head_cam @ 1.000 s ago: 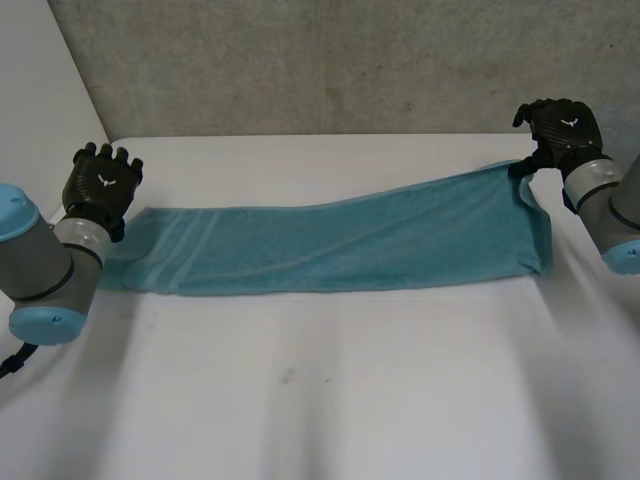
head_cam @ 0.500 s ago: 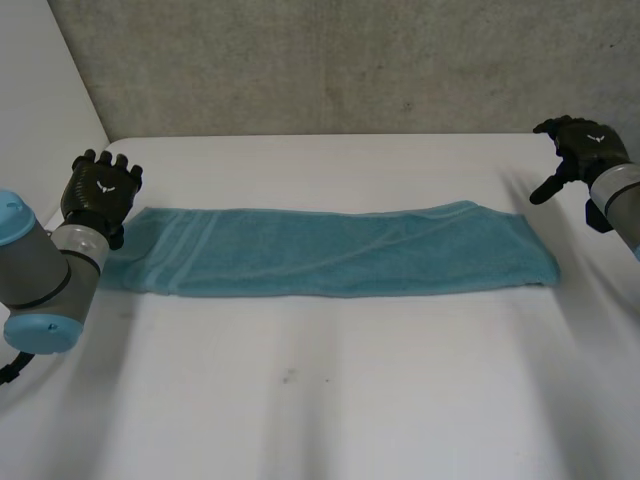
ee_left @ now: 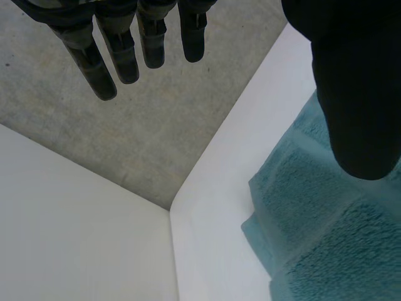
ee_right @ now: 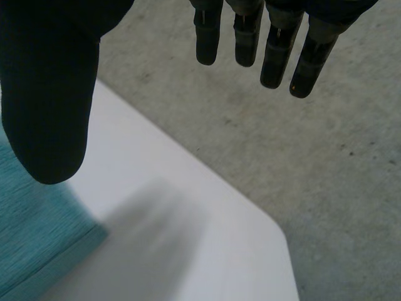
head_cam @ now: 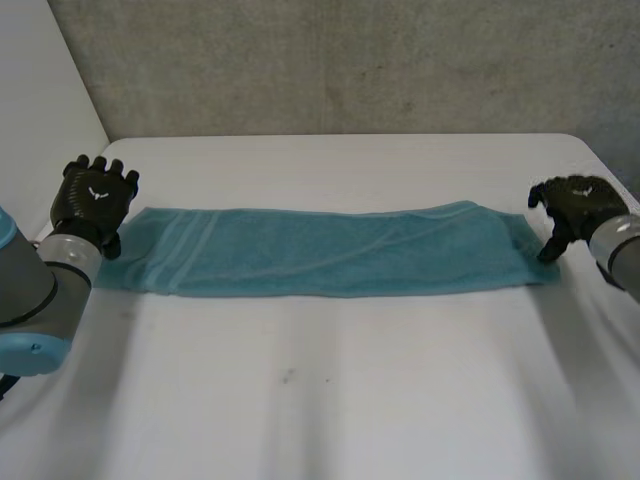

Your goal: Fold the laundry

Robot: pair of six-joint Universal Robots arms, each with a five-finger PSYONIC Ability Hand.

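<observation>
Towel (head_cam: pixel 330 250), a long teal strip flat on the table (head_cam: pixel 330 400), runs lengthwise from left robot hand (head_cam: pixel 93 195) to right robot hand (head_cam: pixel 575 205); both are open and empty, one beside each short end.

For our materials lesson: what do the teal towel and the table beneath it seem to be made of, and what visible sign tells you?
Teal towel: likely cotton terry, matte; the left wrist view shows a nubby pile.
Table: smooth matte white, perhaps laminate or painted board; no grain shows.
</observation>
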